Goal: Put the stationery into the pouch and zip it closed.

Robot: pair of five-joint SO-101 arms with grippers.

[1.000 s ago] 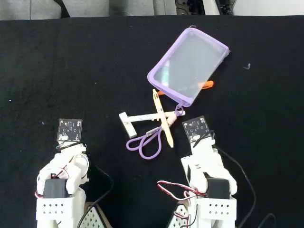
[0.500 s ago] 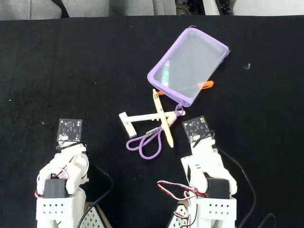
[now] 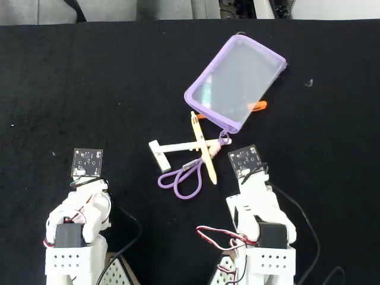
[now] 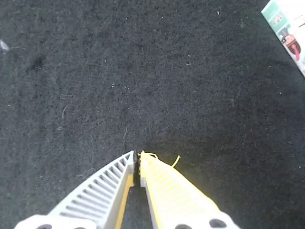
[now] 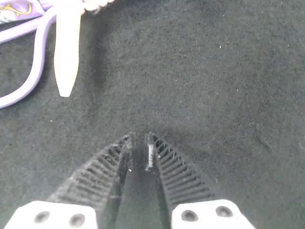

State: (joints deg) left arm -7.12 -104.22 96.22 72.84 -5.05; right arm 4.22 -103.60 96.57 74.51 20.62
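Tabletop [image 3: 89, 77], black, spans the high view. Purple pouch [image 3: 237, 80] lies flat and tilted, upper right of centre. 2 arms sit at the bottom edge: left gripper [image 4: 137, 160] clenched on nothing, right gripper [image 5: 139, 143] all but closed, empty too. Centre frame, just below the pouch: purple scissors [image 3: 178, 178], white T-shaped ruler [image 3: 175, 146], yellow pen [image 3: 202, 145] crossing it. Orange marker [image 3: 259, 106] pokes from under the pouch.

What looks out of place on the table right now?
The pouch lies askew, and an orange item pokes from its edge; inside or underneath, I cannot tell. The yellow pen lies crossed with the white stick, and the purple looped item lies against them. Nothing looks damaged.
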